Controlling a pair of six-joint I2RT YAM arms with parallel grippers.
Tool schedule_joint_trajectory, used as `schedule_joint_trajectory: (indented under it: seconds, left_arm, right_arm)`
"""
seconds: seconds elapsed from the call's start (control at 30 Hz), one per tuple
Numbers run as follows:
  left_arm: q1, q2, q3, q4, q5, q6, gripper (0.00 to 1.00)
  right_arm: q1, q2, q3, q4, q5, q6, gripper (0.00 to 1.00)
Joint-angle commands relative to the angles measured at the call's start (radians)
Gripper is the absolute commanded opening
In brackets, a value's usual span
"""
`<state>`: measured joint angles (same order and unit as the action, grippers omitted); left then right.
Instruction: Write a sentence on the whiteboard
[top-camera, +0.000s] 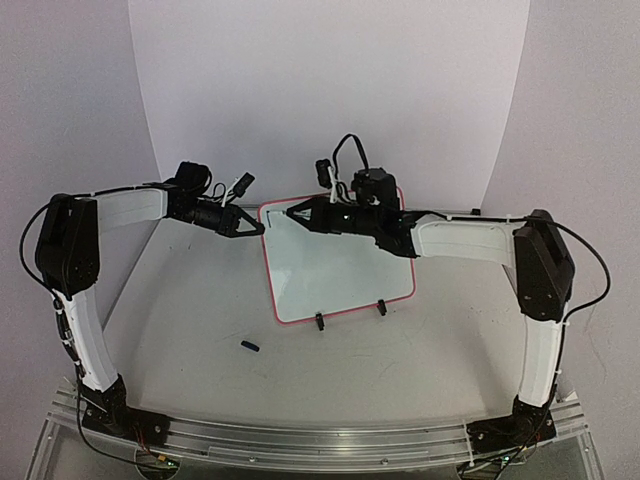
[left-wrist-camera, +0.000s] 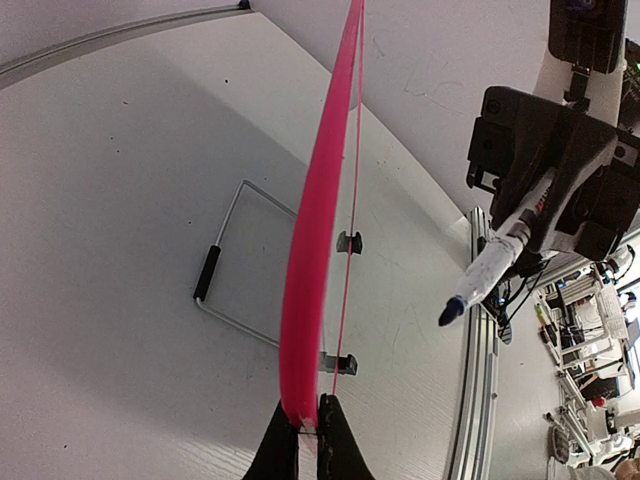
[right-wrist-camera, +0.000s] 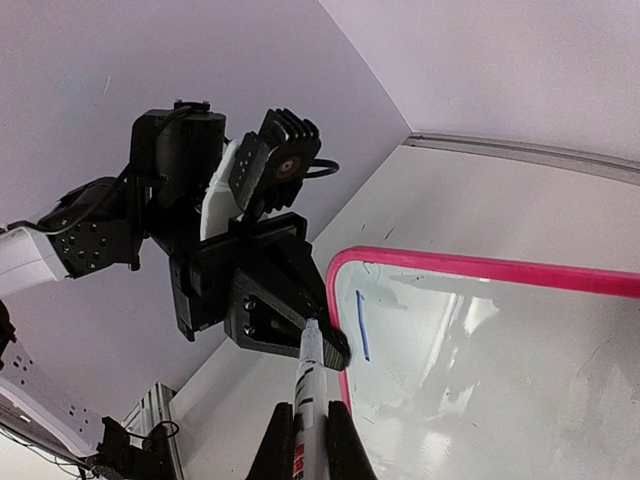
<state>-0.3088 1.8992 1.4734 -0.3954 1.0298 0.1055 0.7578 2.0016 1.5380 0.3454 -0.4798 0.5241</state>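
The whiteboard (top-camera: 340, 275) stands upright mid-table on two black clip feet (top-camera: 320, 321), its pink frame (left-wrist-camera: 315, 220) edge-on in the left wrist view. My left gripper (top-camera: 255, 228) is shut on the frame at the board's upper left corner (left-wrist-camera: 308, 432). My right gripper (top-camera: 305, 215) is shut on a white marker (right-wrist-camera: 308, 395) with a blue tip (left-wrist-camera: 450, 312). The tip hovers a little off the board's face near that corner. Of the sentence, a single short blue stroke (right-wrist-camera: 361, 325) shows on the board (right-wrist-camera: 480, 370).
A small dark marker cap (top-camera: 250, 346) lies on the table in front of the board. A wire prop with a black sleeve (left-wrist-camera: 207, 272) sits behind the board. An aluminium rail (top-camera: 320, 440) runs along the near edge; white backdrop walls close the back and sides.
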Motion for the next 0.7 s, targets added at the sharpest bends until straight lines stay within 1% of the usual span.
schedule_joint_trajectory:
  seconds: [0.0, 0.53, 0.67]
  left_arm:
    - [-0.026, -0.017, 0.028, -0.048, -0.028, 0.053, 0.0]
    - [-0.031, -0.014, 0.033, -0.056, -0.032, 0.06, 0.0]
    - [-0.032, -0.012, 0.034, -0.058, -0.032, 0.061, 0.0]
  right_arm:
    - [-0.003, 0.029, 0.047, -0.002, 0.021, -0.01, 0.0]
    - [-0.003, 0.036, 0.042, -0.022, 0.084, -0.01, 0.0]
    - [-0.003, 0.042, 0.048, -0.026, 0.08, -0.007, 0.0]
